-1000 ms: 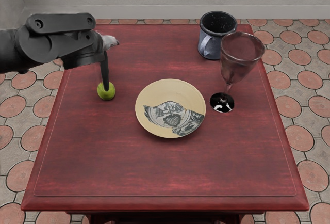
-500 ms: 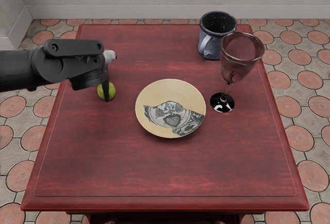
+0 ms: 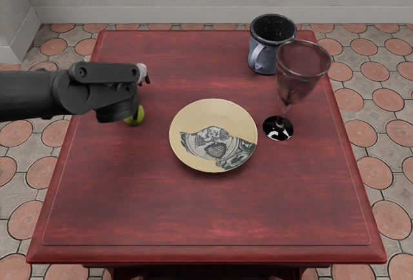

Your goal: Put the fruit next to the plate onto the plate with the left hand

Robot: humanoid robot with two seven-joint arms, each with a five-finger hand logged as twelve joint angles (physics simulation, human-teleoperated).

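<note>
A small green fruit (image 3: 137, 119) lies on the red table (image 3: 193, 209), a short way left of the cream plate (image 3: 213, 111) with a dark pattern. My left hand (image 3: 119, 102) comes in from the left edge and sits low over the fruit, covering its upper left part. Only the fruit's lower right edge shows beneath the hand. Whether the hand has closed on the fruit is hidden by the hand's own bulk. The plate holds nothing. The right arm is out of view.
A tall wine glass (image 3: 293, 77) stands just right of the plate. Behind the glass, at the back right of the table, is a dark blue mug (image 3: 270, 42). Tiled floor surrounds the table.
The left hand has dropped lower and come down over the fruit, hiding most of it. The fruit has stayed where it was on the table.
</note>
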